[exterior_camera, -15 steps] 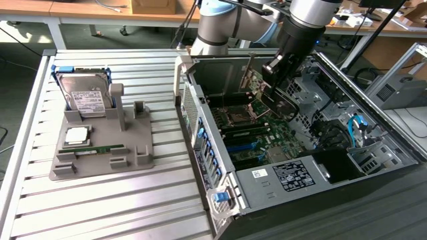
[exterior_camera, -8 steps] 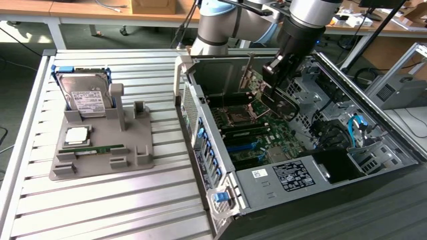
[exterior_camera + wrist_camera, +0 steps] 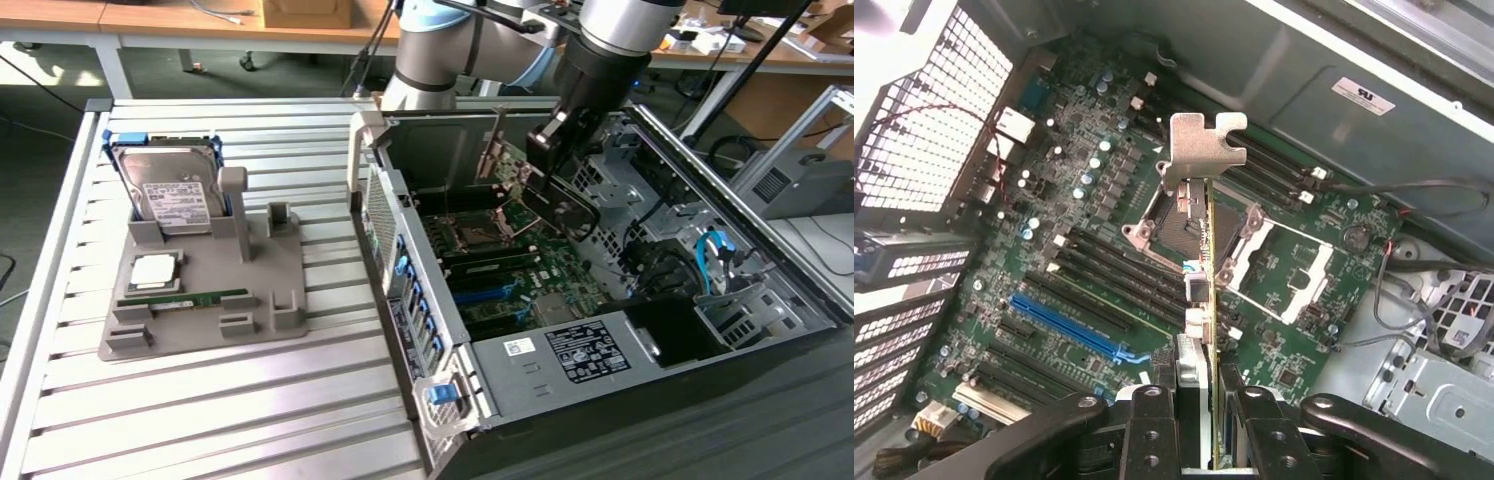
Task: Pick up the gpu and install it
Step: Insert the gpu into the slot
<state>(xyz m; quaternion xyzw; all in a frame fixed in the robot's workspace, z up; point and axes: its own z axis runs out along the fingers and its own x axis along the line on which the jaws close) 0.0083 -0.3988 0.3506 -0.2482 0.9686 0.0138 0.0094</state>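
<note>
The gpu [image 3: 515, 170] hangs inside the open computer case [image 3: 627, 350], right of centre in the upper half of the exterior view. It is carried edge-down above the motherboard [image 3: 1084, 250] and, as far as can be judged, is not yet seated in any slot. The claw [image 3: 550, 148] has closed down from above to a narrow gap on the card's upper edge. In the wrist view its dark fingers [image 3: 1154, 430] press either side of the thin board, and the silver bracket [image 3: 1199, 150] stands out beyond them over the CPU socket [image 3: 1184, 225]. To do this step well, the card should stay plumb. Its lower edge should run parallel to the long expansion slots, such as the blue one [image 3: 1069, 320], and the bracket end should face the rear wall of the case. The descent is best straight and slow, since a tilted card would likely catch on the slot lip or skid across nearby components. The loose cables [image 3: 1414, 190] by the drive bay look well apart from the card. On the exterior view's left, a grey fixture [image 3: 200, 330] on the slatted desk [image 3: 240, 420] holds a hard drive [image 3: 167, 190] and a memory stick [image 3: 187, 298].
</note>
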